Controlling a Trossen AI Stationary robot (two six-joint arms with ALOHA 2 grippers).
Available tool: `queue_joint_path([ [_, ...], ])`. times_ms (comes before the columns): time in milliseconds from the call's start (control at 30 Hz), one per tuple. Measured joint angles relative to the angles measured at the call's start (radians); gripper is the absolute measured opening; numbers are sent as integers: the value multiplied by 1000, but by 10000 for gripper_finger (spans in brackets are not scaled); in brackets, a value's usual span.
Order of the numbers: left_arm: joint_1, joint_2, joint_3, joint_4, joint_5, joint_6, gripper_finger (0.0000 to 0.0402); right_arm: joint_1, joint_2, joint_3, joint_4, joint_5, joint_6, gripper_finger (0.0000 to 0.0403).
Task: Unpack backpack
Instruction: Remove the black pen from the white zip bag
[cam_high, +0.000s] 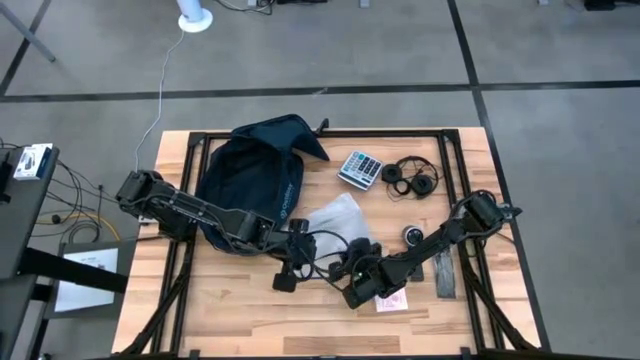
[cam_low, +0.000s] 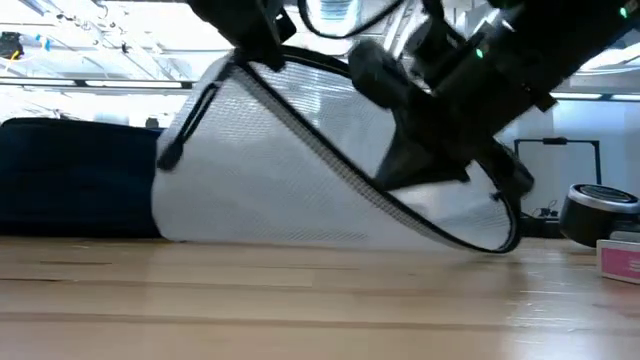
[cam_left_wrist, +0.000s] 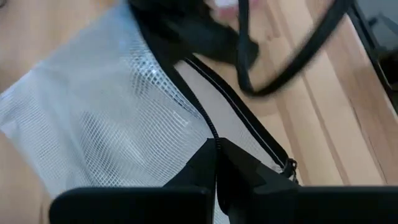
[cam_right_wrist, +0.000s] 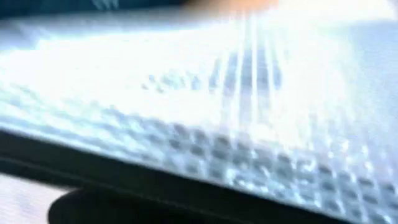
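Note:
The navy backpack (cam_high: 255, 180) lies flat on the table's far left part, and no gripper touches it. A clear mesh pouch (cam_high: 340, 218) with a black zipper edge lies in front of it. In the low view the pouch (cam_low: 300, 170) slants, its left end raised and its right end on the wood. My left gripper (cam_left_wrist: 216, 163) is shut on the pouch's zipper edge. My right gripper (cam_high: 358, 280) is close against the pouch from the near right, and the mesh (cam_right_wrist: 236, 93) fills its wrist view. My left gripper pinches the pouch's black zipper edge (cam_left_wrist: 211, 127) between its two fingers, coming from the table's left side. That end is lifted off the table. The pouch slopes down from the hold, and its far end (cam_low: 500, 240) rests on the wood.
A calculator (cam_high: 360, 168) and black headphones (cam_high: 412, 178) lie at the far right. A small round dark thing (cam_high: 413, 235), a dark flat bar (cam_high: 445, 272) and a pink card (cam_high: 392, 300) lie near the right arm. The black cables (cam_high: 325, 250) and blocks between the grippers are parts of my arms.

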Motion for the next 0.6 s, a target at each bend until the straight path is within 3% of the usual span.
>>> queue_joint_path([
  [167,0,0,0,2,23,15,0,-15,2,1,150,90,-211,0],
  [300,0,0,0,30,22,16,0,-23,2,1,361,92,-508,0],
  [433,0,0,0,48,18,16,0,-32,2,1,490,-36,-637,0],
  [533,0,0,0,44,3,13,0,-28,2,1,466,-134,-658,0],
  [600,0,0,0,42,-1,15,0,-18,2,1,405,-142,-657,0],
])
